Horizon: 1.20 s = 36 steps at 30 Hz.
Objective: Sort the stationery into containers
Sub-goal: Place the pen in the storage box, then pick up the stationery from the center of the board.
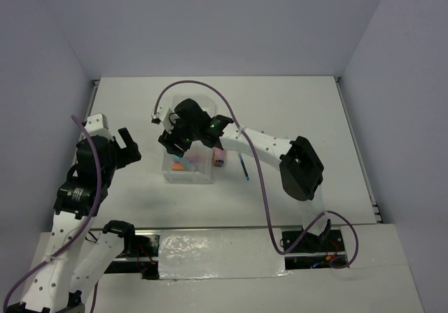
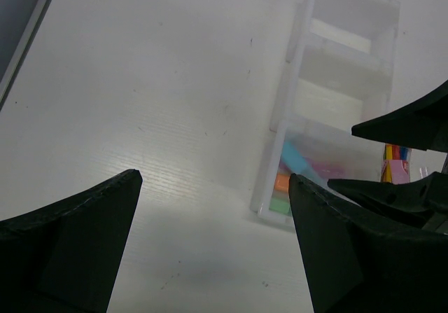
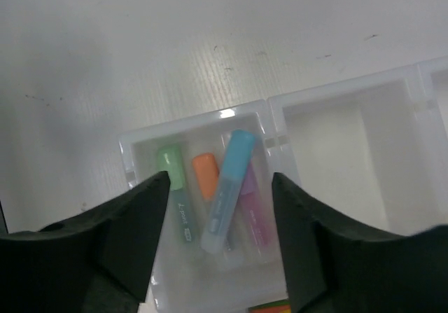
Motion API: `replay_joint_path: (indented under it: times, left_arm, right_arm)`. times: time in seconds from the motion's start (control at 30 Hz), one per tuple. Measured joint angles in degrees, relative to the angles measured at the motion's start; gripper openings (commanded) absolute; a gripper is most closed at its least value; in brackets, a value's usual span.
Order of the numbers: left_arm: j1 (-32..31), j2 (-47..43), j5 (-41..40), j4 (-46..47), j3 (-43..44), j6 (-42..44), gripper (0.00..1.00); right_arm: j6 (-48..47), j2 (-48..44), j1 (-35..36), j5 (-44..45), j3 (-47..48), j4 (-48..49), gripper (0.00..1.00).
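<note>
Right wrist view showed the right gripper (image 3: 220, 180) spread open above highlighters (image 3: 205, 178) in the tray (image 3: 336, 90), lower centre; the left gripper (image 2: 213, 180) gaped too.

The gripper (image 3: 220, 180), jaws apart, hangs over a tray (image 3: 196, 122) compartment holding four highlighters (image 3: 229, 183).

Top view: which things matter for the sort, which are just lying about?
Job: tray; highlighters in its near-end compartment; blue pen and pink tube beside it.
Just there: purple cable; shiny sheet by the arm bases.
</note>
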Motion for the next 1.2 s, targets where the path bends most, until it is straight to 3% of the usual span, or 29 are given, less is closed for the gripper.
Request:
replay_joint_path:
  times: [0.03,0.2,0.3,0.47,0.57,0.73,1.2]
  left_arm:
    - [0.0,-0.02,0.0,0.0,0.0,0.0,0.99]
    - [0.0,-0.02,0.0,0.0,0.0,0.0,0.99]
    - [0.0,-0.02,0.0,0.0,0.0,0.0,0.99]
    - [0.0,-0.02,0.0,0.0,0.0,0.0,0.99]
    - [0.0,-0.02,0.0,0.0,0.0,0.02,0.99]
    - [0.0,-0.35,0.0,0.0,0.0,0.0,0.99]
    - [0.0,-0.5,0.04,0.0,0.0,0.0,0.99]
  right_arm:
    - [0.09,0.0,0.0,0.02,0.0,-0.02,0.86]
    - [2.38,-0.28,-0.04,2.71,-0.04,0.24,0.89]
    - [10.49,-1.51,-0.46,11.13,-0.04,-0.5,0.78]
    - [31.39,-6.01,-5.75,28.79,-1.22,-8.13,0.74]
    - [38.71,-8.94,-10.4,33.33,-4.61,-10.08,0.72]
    - [44.61,-7.69,-13.51,34.05,-8.7,-12.22,0.7]
    - [48.35,0.22,-13.4,28.0,-12.0,-11.74,0.64]
